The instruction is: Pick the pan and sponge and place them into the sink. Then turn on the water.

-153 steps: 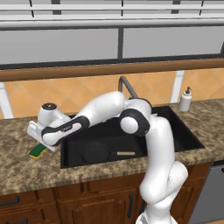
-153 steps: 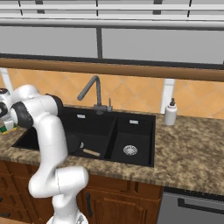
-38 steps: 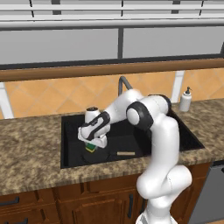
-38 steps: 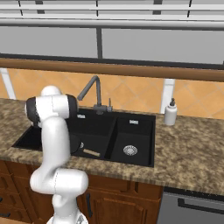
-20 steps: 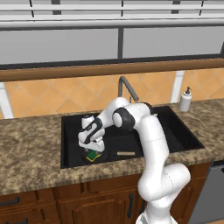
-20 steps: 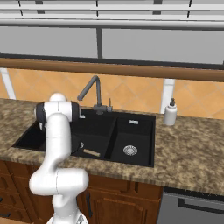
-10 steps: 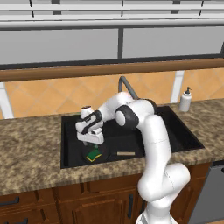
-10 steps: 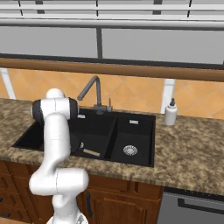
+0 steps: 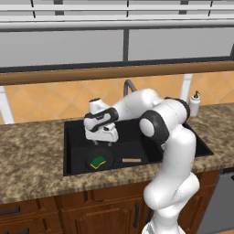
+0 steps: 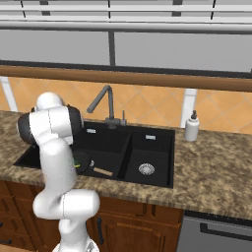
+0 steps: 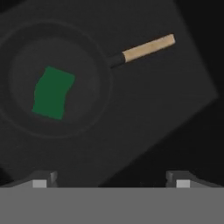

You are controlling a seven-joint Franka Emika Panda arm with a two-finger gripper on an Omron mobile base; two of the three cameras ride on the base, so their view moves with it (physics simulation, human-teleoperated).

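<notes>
The black pan point(image 9: 88, 158) lies in the wide left basin of the black sink point(image 9: 73, 133), its tan handle point(image 9: 131, 160) pointing right. Inside the pan rests the sponge point(image 9: 98, 162), green side up. My gripper point(image 9: 104, 140) hangs open and empty a short way above the pan, touching nothing. In the hand view the sponge point(image 11: 52, 92) sits within the pan point(image 11: 94, 57) at the upper left, and my gripper point(image 11: 111, 180) has its fingertips point(image 11: 41, 180) spread wide below. The arm covers most of the pan point(image 10: 84, 158) in the right base view. No water is in view at the faucet point(image 9: 129, 85).
The dark gooseneck faucet point(image 10: 106, 101) stands behind the sink's divider. A silver drain point(image 10: 146, 169) lies in the narrow right basin. A white soap bottle point(image 10: 191, 127) stands on the granite counter point(image 9: 32, 151) to the right of the sink.
The gripper has let go of the sponge, which now lies in the pan, and has lifted up away from it with its jaws spread wider.
</notes>
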